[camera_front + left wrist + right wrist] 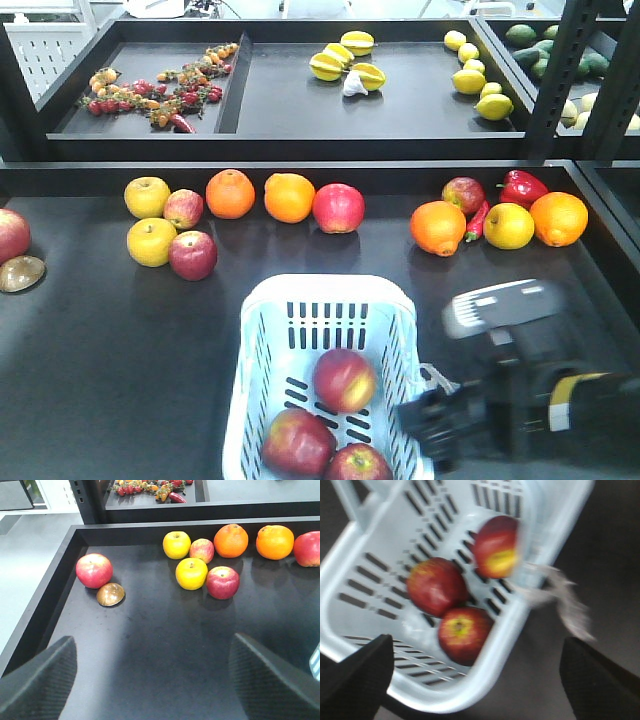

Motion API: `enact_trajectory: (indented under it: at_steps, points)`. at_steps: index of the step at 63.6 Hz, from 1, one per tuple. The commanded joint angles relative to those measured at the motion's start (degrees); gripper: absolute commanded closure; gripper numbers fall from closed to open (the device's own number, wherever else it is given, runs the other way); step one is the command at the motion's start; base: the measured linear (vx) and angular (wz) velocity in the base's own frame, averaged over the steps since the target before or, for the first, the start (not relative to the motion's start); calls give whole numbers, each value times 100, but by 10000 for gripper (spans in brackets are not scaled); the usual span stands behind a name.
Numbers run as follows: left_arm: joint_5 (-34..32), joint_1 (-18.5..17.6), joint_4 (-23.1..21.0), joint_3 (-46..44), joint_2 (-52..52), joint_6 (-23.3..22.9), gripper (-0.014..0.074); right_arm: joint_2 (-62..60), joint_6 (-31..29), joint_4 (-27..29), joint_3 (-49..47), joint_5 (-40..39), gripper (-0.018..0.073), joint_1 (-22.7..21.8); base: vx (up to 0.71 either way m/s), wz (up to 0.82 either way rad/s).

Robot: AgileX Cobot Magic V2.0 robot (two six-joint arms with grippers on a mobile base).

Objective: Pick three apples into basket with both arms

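Red apples, three in number (345,380) (297,442) (357,463), lie inside the basket (260,330) at the near edge of the table; the count appears met. Right gripper (480,680) is low beside the basket's right side, fingers spread, holding nothing. Left gripper (155,680) is likewise spread and empty above bare table (150,645). Farther back, spare fruit remains: yellow apples (147,196), oranges (230,193) and further red apples (338,207). Judgement: only withdrawal of both arms is left.

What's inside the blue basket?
Three red apples lie on the floor of the basket. Its near end is cut off in the front view; the right wrist view shows nothing else inside.
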Motion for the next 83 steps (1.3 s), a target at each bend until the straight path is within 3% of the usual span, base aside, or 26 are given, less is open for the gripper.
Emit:
enact_trajectory:
  at_steps: [1,17,29,48,83]
  points:
    - [-309,5,123,-127,19,-37,11,-523,-52,-378,-159,384,-48,-566,0,0]
    - [-309,5,123,-127,19,-37,11,-1896,-52,-1241,-159,1586,-29,-1966,0,0]
    - [-309,5,123,-127,19,-37,11,-2793,-52,-1686,-159,2178,-29,-2522,0,0]
    - [-315,5,123,-127,19,-37,11,-3624,77,-1886,-449,2363,-29,-2584,0,0]
    - [-315,5,123,-127,19,-37,11,-3648,77,-2032,-612,2242,-22,-2584,0,0]
